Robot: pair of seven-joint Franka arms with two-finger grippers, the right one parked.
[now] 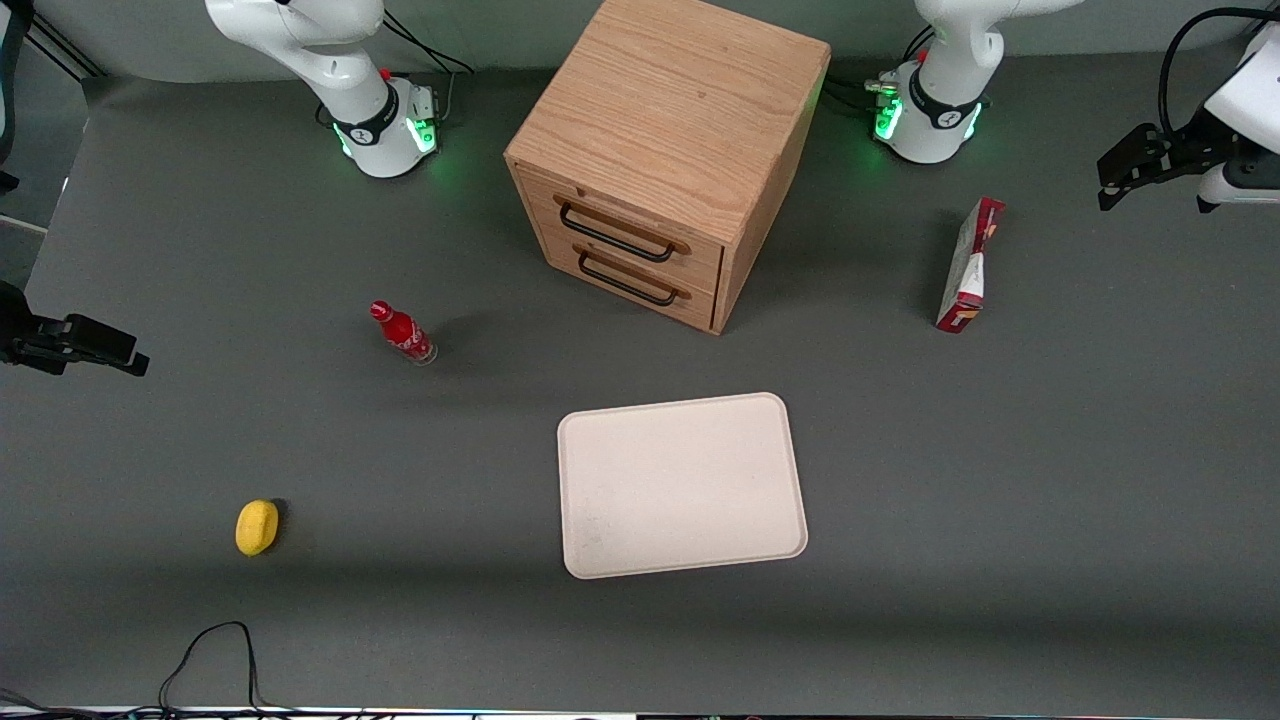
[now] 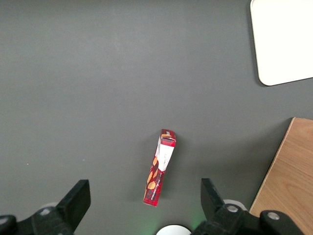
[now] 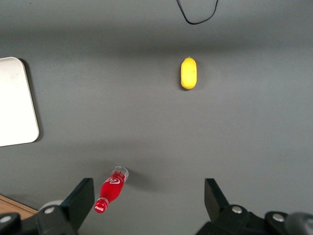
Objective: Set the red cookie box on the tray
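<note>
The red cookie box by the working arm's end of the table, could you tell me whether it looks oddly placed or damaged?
The red cookie box stands on a narrow edge on the table, not flat, apart from the tray. No damage shows. The tool hangs open above it, touching nothing.

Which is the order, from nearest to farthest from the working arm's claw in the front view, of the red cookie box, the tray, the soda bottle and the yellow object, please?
The open claw hangs at the working arm's end of the table.
1. Red cookie box, standing on edge beside the claw.
2. Tray, nearer the front camera, mid-table.
3. Soda bottle, toward the parked arm's end.
4. Yellow object, farthest toward that end.
</note>
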